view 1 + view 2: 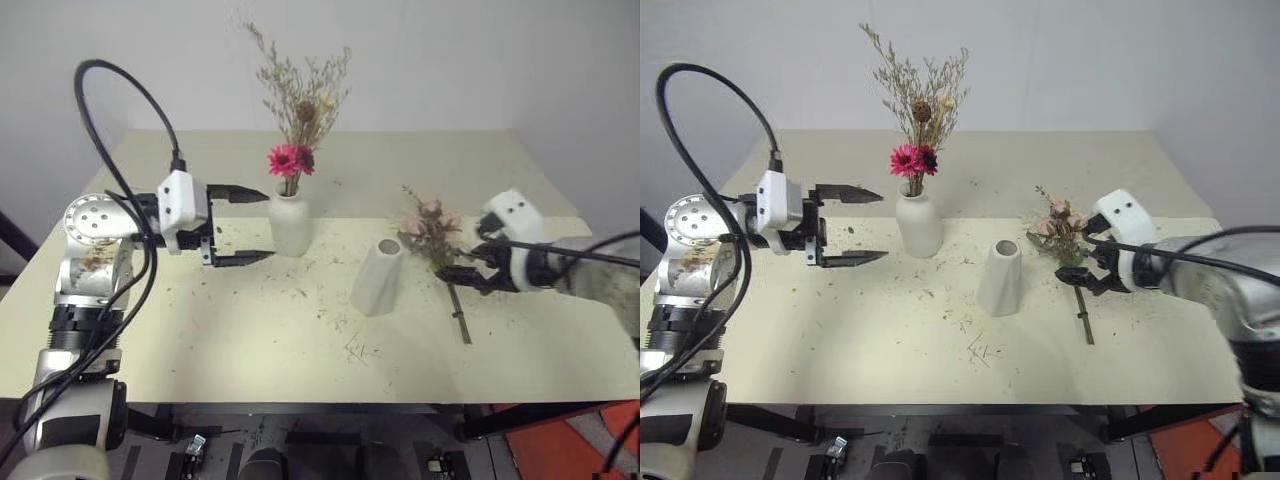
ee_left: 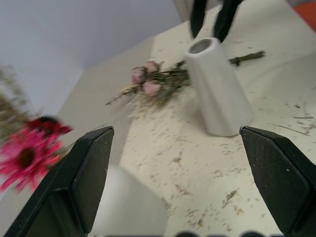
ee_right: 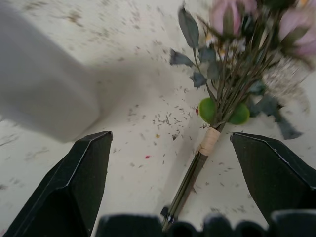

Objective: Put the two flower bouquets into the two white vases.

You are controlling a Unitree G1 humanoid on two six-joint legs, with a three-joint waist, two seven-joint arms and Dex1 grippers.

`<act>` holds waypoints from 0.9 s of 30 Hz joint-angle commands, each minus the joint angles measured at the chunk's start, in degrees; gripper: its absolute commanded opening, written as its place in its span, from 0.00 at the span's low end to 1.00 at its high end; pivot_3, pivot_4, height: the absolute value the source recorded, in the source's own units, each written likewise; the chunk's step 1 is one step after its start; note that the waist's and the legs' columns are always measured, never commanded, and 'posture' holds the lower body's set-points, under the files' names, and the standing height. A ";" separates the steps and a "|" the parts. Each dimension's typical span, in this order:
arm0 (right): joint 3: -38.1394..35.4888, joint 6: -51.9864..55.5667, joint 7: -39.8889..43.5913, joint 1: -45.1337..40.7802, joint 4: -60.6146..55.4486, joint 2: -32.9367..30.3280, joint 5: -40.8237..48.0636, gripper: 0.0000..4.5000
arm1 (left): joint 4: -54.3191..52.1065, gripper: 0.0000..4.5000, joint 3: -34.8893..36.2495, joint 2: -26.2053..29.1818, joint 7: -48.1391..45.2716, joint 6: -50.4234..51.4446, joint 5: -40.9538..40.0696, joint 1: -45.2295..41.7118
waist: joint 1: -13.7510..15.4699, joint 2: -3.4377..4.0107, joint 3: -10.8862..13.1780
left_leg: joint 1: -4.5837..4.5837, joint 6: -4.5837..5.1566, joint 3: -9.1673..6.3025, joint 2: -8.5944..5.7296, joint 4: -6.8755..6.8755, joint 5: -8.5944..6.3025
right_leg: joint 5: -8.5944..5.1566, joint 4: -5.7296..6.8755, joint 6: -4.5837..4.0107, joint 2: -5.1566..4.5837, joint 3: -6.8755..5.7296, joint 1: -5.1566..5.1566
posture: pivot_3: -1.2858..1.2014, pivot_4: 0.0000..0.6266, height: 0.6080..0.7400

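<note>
The bright pink bouquet [image 1: 915,120] stands in the round bottle vase [image 1: 919,224] at the back of the counter [image 1: 890,340]. That one looks done.

The rose bouquet [image 1: 1065,235] lies flat on the counter, just beside the tall vase [image 1: 1001,278]. The tall vase stands upright and has nothing in it. The flower heads point toward the back, and the stems [image 1: 1081,312] point toward the front edge.

The left claw [image 1: 852,226] hangs in the air beside the bottle vase. Its fingers are wide apart and hold nothing. The right claw [image 1: 1092,262] is low over the rose bouquet. Its fingers are wide apart too, one on each side of the stems, and they do not squeeze yet.

The roses look very light and soft. The petals and leaves would crush or fall off if pinched. Little dry bits lie all over the counter, so these flowers seem to crumble easily. The stems are thin but stiffer. A pale band [image 3: 211,140] ties them together. I think the best spot to grab is on the bare stems by that band, below the leaves. The squeeze should be gentle but snug, because thin stems can slip.
</note>
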 commanded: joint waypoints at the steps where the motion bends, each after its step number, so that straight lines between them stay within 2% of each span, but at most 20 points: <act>1: 4.59 -0.06 0.64 -6.11 8.64 3.47 -6.16 1.00 | -2.24 0.99 -0.94 0.74 0.67 -0.19 0.19 1.61 | -0.31 0.01 -0.01 | -0.10 0.01 0.01 0.00 0.00 0.00 | 0.01 0.07 -0.01 0.01 0.03 -0.12 | 0.52 0.24 1.00; 6: 9.14 -3.41 3.27 -11.08 20.32 7.40 -13.01 1.00 | -3.78 0.99 -1.13 1.10 -0.44 0.85 -2.19 2.80 | -0.42 0.03 -0.01 | -0.22 0.02 0.02 0.00 0.02 0.00 | 0.02 0.09 -0.01 0.00 0.01 -0.21 | 0.52 0.24 1.00; 8: 10.96 -4.68 4.60 -12.20 23.80 8.35 -15.58 0.92 | -4.03 1.00 -1.42 1.24 -0.41 0.00 -1.83 3.44 | -0.35 0.04 -0.01 | -0.22 0.03 0.02 -0.01 0.01 -0.01 | 0.02 0.06 -0.01 -0.01 -0.02 -0.21 | 0.52 0.24 1.00; 10: 11.23 -5.90 5.58 -12.99 26.79 9.21 -17.40 0.81 | -4.23 1.00 -1.49 1.26 -0.13 -0.25 -1.74 3.89 | -0.32 0.04 -0.01 | -0.21 0.03 0.02 0.00 0.01 -0.01 | 0.01 0.06 -0.01 -0.01 -0.02 -0.21 | 0.52 0.24 1.00; 12: 10.85 -6.84 6.49 -13.73 29.22 9.98 -18.71 0.64 | -4.45 1.00 -1.44 1.16 0.26 -0.21 -1.74 4.24 | -0.32 0.04 -0.01 | -0.21 0.03 0.02 0.00 0.01 -0.01 | 0.02 0.07 -0.01 0.00 -0.02 -0.21 | 0.52 0.24 1.00; 20: 10.43 -8.78 9.48 -15.81 34.44 11.73 -23.67 0.07 | -5.00 1.00 -1.43 1.17 1.63 -1.22 -1.04 6.08 | -0.84 0.06 -0.02 | -0.19 0.04 0.03 0.01 0.01 -0.01 | 0.02 0.09 -0.02 0.01 -0.01 -0.22 | 0.52 0.24 1.00; 23: 9.68 -9.73 8.64 -15.66 34.81 12.31 -25.42 0.04 | -4.86 1.00 -1.55 1.04 1.91 -1.62 -0.88 6.26 | -1.02 0.06 -0.02 | -0.19 0.04 0.03 0.00 0.02 -0.01 | 0.02 0.09 -0.02 0.00 0.00 -0.21 | 0.52 0.24 1.00; 26: 4.24 -13.02 1.25 -15.83 34.74 14.11 -27.46 0.04 | -4.91 1.00 -1.54 0.87 2.26 -1.83 -0.93 6.15 | -1.16 0.06 -0.02 | -0.19 0.04 0.03 0.00 0.01 -0.01 | 0.02 0.11 -0.02 0.00 0.01 -0.21 | 0.52 0.24 1.00; 27: 0.93 -17.27 -3.57 -14.94 32.75 14.89 -28.44 0.04 | -4.77 1.00 -1.46 0.85 2.40 -1.91 -0.97 6.04 | -1.18 0.06 -0.02 | -0.19 0.04 0.03 0.00 0.01 -0.01 | 0.02 0.11 -0.02 0.00 0.01 -0.22 | 0.52 0.24 1.00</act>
